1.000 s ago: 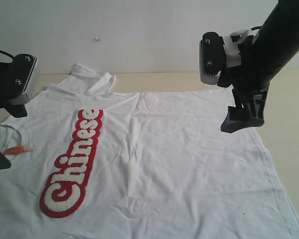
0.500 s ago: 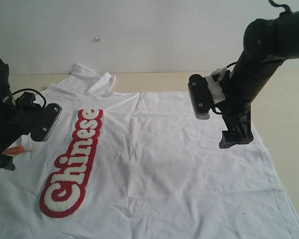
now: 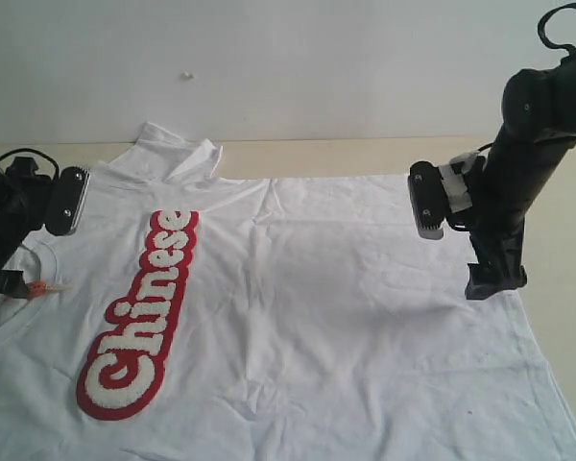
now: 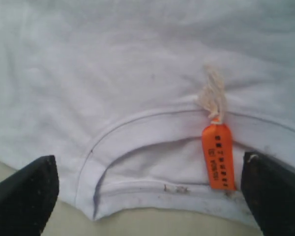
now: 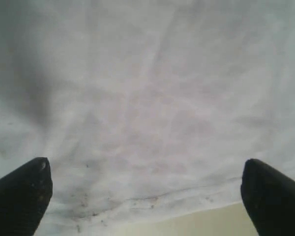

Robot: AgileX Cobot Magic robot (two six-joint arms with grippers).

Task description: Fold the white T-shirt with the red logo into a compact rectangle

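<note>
Well, the white T-shirt (image 3: 346, 327) lay spread flat and face up on the pale table (image 3: 365, 156), covering most of it, its neck toward the left side of the exterior view and its hem toward the right. The red logo (image 3: 139, 317), fuzzy white letters with a thick red outline, ran in one long strip across the chest, nearer the left arm. One sleeve (image 3: 178, 154) was rumpled at the far edge, by the wall (image 3: 288, 67). The left tool (image 4: 147, 196) hung just over the collar (image 4: 137, 142), its jaws spread wide and holding nothing; an orange tag (image 4: 219, 156) sat at the neckline close to one of its fingers. The right tool (image 5: 147, 199) stood over the hem edge, jaws likewise wide apart and gripping nothing, with the shirt's border and a strip of bare table showing between its fingers. Whether either tool touched the cloth could not be told
</note>
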